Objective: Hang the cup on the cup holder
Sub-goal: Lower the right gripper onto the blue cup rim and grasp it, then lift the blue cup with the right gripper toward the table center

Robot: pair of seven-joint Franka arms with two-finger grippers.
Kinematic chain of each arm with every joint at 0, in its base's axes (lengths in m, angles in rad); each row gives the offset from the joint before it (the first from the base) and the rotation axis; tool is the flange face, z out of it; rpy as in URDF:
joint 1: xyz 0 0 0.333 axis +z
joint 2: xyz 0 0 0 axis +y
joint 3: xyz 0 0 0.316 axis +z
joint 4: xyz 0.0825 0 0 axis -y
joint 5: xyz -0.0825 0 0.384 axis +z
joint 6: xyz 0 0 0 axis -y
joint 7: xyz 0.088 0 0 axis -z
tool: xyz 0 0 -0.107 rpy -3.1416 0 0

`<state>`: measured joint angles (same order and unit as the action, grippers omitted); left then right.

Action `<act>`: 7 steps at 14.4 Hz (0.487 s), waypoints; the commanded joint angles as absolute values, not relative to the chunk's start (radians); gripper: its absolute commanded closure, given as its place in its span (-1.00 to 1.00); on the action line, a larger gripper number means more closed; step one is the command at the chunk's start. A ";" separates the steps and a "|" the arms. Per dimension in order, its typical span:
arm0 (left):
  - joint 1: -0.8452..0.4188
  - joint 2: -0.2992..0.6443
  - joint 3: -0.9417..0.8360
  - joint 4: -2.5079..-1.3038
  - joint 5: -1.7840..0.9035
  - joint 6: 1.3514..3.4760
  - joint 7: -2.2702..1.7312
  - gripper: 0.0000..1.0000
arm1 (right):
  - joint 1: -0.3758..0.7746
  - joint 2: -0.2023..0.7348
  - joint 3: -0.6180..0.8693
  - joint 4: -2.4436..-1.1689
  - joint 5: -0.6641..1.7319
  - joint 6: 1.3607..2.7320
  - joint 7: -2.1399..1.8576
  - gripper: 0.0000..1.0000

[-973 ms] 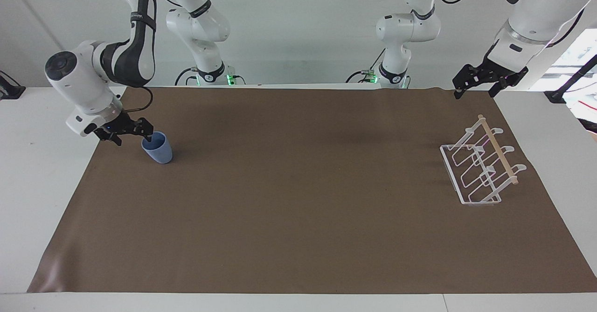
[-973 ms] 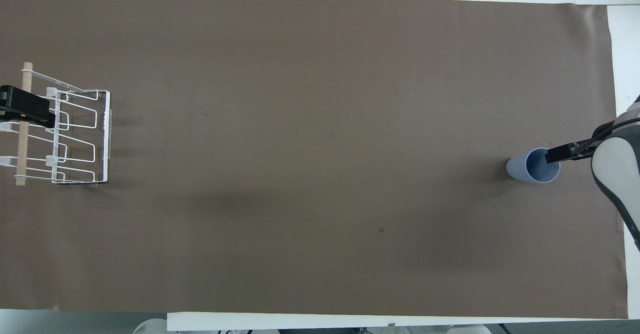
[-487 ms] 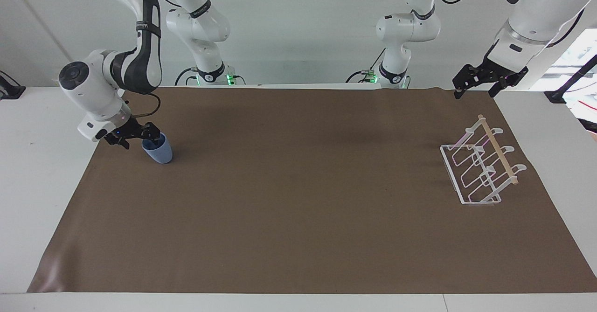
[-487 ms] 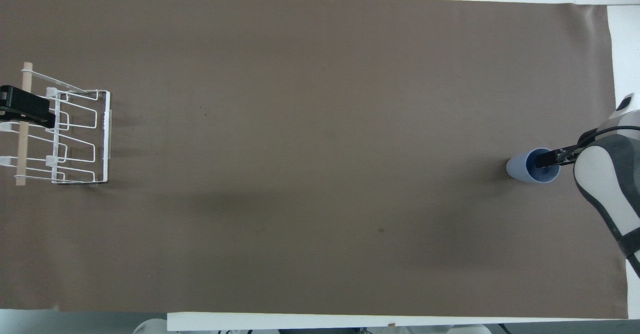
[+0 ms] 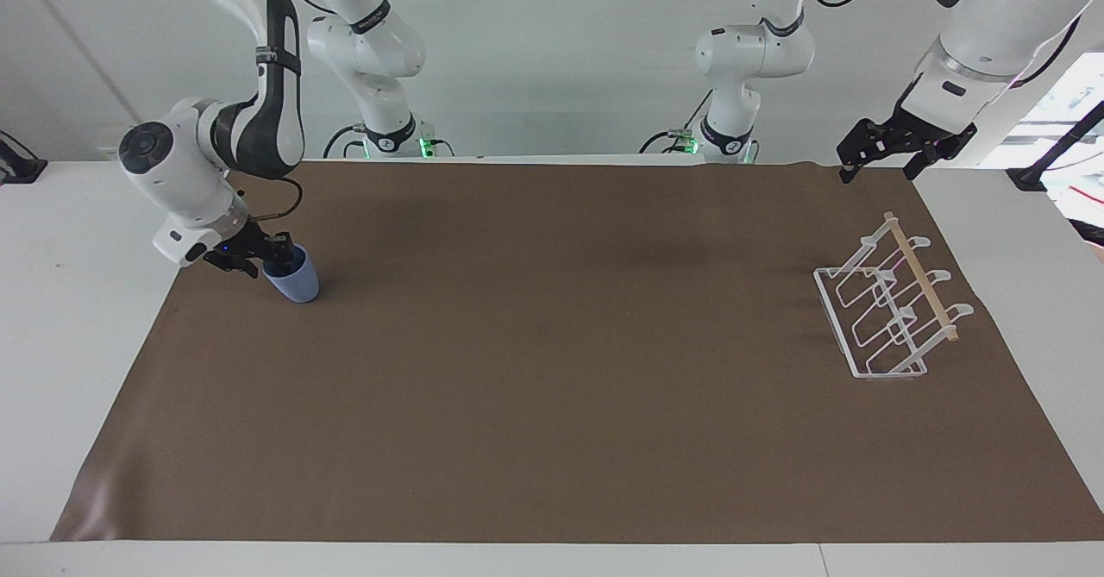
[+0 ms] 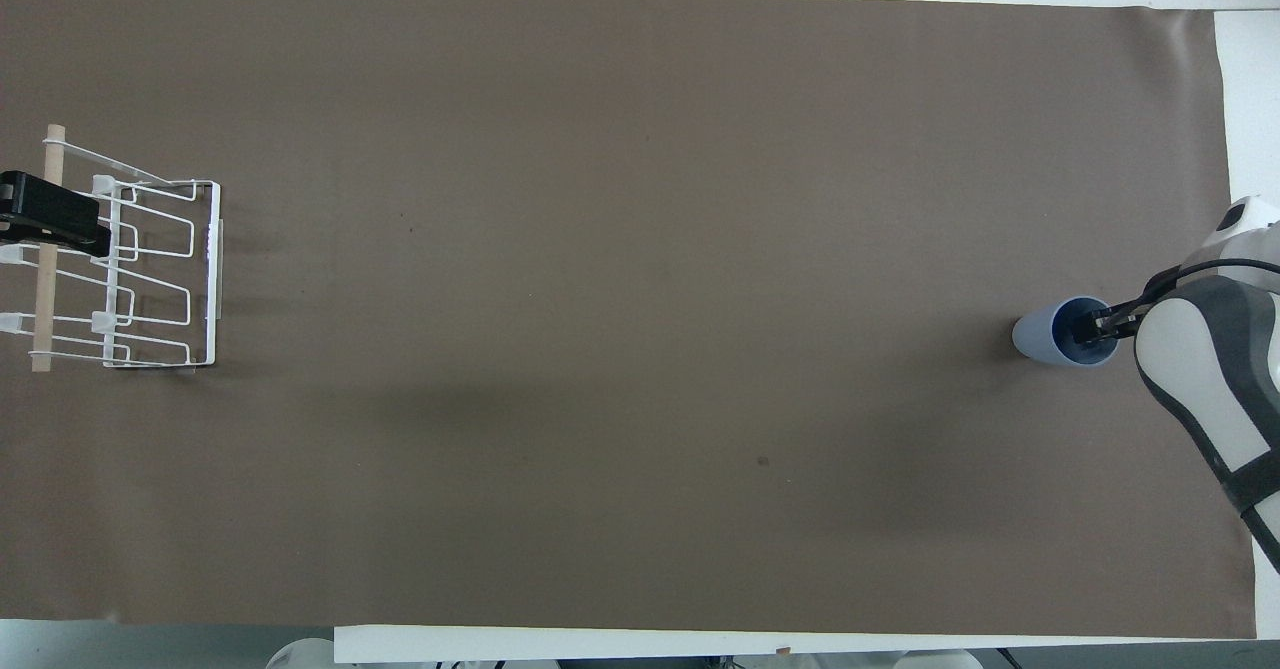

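Note:
The light-blue cup (image 5: pixel 295 282) (image 6: pixel 1038 335) stands upright on the brown mat at the right arm's end of the table. My right gripper (image 5: pixel 276 257) (image 6: pixel 1092 327) comes in low, pointing down. It sits at the cup's rim, with its tip reaching into the mouth. The white wire cup holder (image 5: pixel 888 322) (image 6: pixel 150 279), with its wooden dowel, stands at the left arm's end. My left gripper (image 5: pixel 881 159) (image 6: pixel 50 221) waits open in the air above that end, well clear of the rack.
A brown mat (image 5: pixel 552 370) covers most of the white table. The bases of two more arms (image 5: pixel 388 128) stand at the robots' edge.
My right gripper has pushed further over the cup, from its rim into its mouth, and the arm has swung in closer. The cup, the holder and the left arm have stayed put.

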<state>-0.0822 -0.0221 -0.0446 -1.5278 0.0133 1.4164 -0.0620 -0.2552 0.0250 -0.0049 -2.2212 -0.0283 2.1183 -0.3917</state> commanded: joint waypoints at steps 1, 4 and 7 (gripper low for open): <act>-0.077 -0.048 -0.046 -1.554 0.032 1.414 -0.048 -1.00 | -0.258 0.021 0.000 -2.238 -0.020 2.151 -0.416 0.80; -0.075 -0.046 -0.044 -1.554 0.034 1.416 -0.049 -1.00 | -0.250 0.021 0.000 -2.233 -0.020 2.143 -0.417 1.00; -0.075 -0.048 -0.043 -1.552 0.034 1.408 -0.051 -1.00 | -0.245 0.021 0.005 -2.177 -0.020 2.056 -0.436 1.00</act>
<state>-0.0821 -0.0221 -0.0429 -1.5278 0.0151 1.4163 -0.0620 -0.2413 0.0251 -0.0013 -2.2183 -0.0282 2.1180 -0.3942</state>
